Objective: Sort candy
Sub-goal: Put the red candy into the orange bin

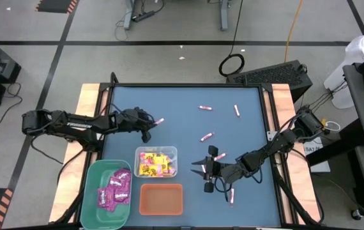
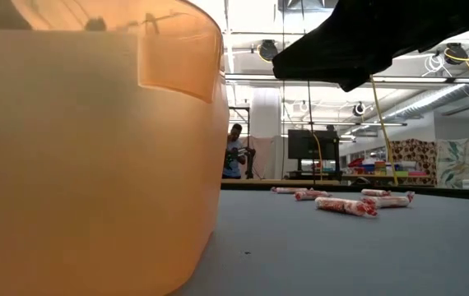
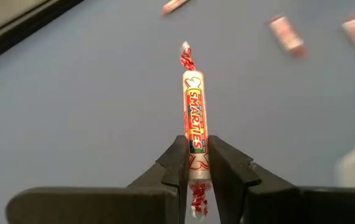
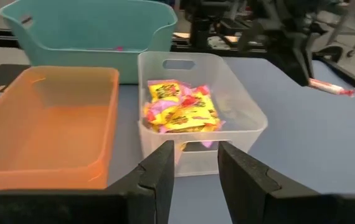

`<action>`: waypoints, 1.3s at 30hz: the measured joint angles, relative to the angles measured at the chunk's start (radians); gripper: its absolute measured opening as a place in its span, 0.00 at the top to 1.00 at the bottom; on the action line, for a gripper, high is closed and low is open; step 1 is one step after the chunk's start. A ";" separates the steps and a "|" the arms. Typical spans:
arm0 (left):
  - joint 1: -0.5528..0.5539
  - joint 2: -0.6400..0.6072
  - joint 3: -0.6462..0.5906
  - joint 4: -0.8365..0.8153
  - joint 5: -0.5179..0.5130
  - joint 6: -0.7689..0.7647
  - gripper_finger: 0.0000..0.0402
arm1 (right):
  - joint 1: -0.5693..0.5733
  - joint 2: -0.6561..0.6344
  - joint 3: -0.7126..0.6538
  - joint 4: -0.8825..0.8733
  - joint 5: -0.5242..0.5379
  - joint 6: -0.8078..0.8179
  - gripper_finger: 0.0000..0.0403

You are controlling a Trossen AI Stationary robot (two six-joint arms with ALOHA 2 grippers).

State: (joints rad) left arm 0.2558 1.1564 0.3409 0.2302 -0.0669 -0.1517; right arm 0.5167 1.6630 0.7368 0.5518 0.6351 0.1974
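candy stick (image 3: 194,118) pinched between left fingers (image 3: 175,167), apparently above table.

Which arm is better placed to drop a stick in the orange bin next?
Left: its gripper already clamps a stick. The right gripper is open, facing the clear bin.

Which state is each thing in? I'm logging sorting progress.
Left gripper: shut on a pink-and-white candy stick.
Right gripper: open, holding nothing.
Orange plastic bin: holds no candy.
Clear plastic bin: holds yellow packets.
Green plastic bin: holds magenta packets.
Loose candy sticks: lying on the table.
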 joint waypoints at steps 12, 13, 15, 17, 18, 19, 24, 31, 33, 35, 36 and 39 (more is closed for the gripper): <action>-0.241 -0.001 0.172 0.001 0.013 -0.026 0.86 | -0.068 -0.035 0.086 -0.011 0.046 -0.216 0.72; -0.263 -0.001 0.184 0.002 0.013 -0.026 0.86 | -0.075 -0.035 0.105 -0.032 0.050 -0.232 0.72; -0.300 -0.001 0.203 0.001 0.011 -0.026 0.86 | -0.091 -0.035 0.149 -0.069 0.052 -0.267 0.72; -0.339 -0.001 0.222 0.001 0.010 -0.025 0.86 | -0.108 -0.035 0.198 -0.101 0.050 -0.286 0.72; -0.356 -0.001 0.231 0.002 0.009 -0.025 0.86 | -0.117 -0.036 0.222 -0.119 0.047 -0.289 0.72; -0.374 -0.001 0.240 0.002 0.005 -0.023 0.86 | -0.124 -0.036 0.243 -0.146 0.047 -0.289 0.72; -0.457 -0.001 0.264 0.027 -0.020 0.017 0.86 | -0.132 -0.036 0.341 -0.316 0.051 -0.288 0.72; -0.521 -0.001 0.264 0.102 -0.042 0.063 0.86 | -0.136 -0.036 0.440 -0.475 0.040 -0.271 0.68; -0.526 -0.001 0.264 0.106 -0.042 0.063 0.86 | -0.144 -0.036 0.441 -0.467 0.008 -0.271 0.63; -0.532 -0.001 0.264 0.104 -0.042 0.064 0.86 | -0.153 -0.036 0.441 -0.460 -0.037 -0.272 0.57; -0.534 -0.001 0.264 0.103 -0.041 0.064 0.86 | -0.159 -0.036 0.441 -0.457 -0.061 -0.272 0.54; -0.533 -0.001 0.264 0.116 -0.052 0.064 0.86 | -0.177 -0.031 0.442 -0.445 -0.149 -0.269 0.46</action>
State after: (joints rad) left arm -0.2776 1.1557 0.6047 0.3466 -0.1190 -0.0879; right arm 0.3399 1.6324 1.1792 0.1071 0.4862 -0.0714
